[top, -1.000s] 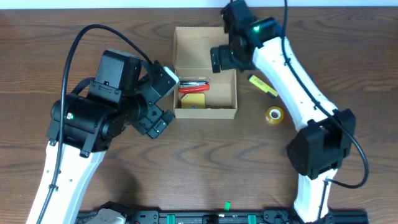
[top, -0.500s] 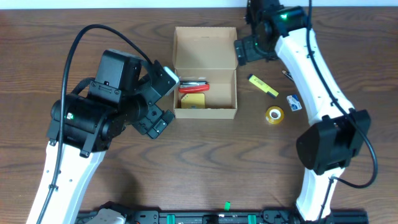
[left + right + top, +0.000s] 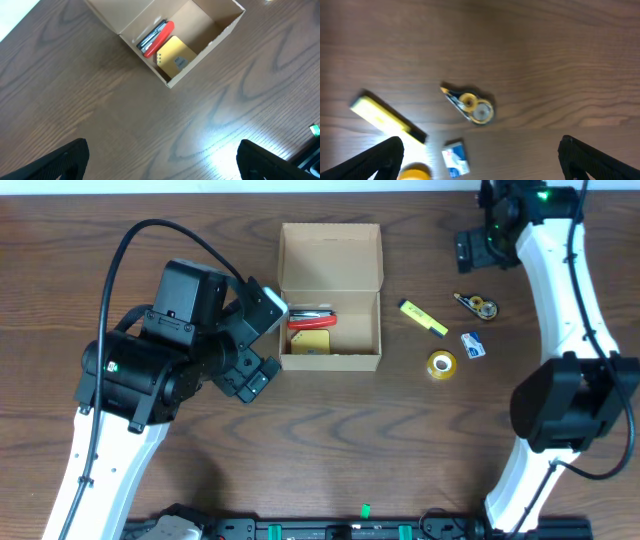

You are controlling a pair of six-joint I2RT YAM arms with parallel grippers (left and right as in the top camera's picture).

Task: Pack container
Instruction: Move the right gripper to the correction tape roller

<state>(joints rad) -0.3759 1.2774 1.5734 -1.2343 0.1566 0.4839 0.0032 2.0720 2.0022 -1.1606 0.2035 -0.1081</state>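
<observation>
Shows box mid-table, lid back for loading, red tool and yellow pad inside; right gripper spread empty near correction tape, likely the next pick; left gripper spread, parked beside box.

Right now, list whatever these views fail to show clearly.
- Overhead: the container's left wall is partly covered by the left arm.
- Left wrist: the print on the yellow pad is too small to read.
- Right wrist: the tape roll is cut off by the bottom edge, and the blue-white packet's label is blurred.
</observation>
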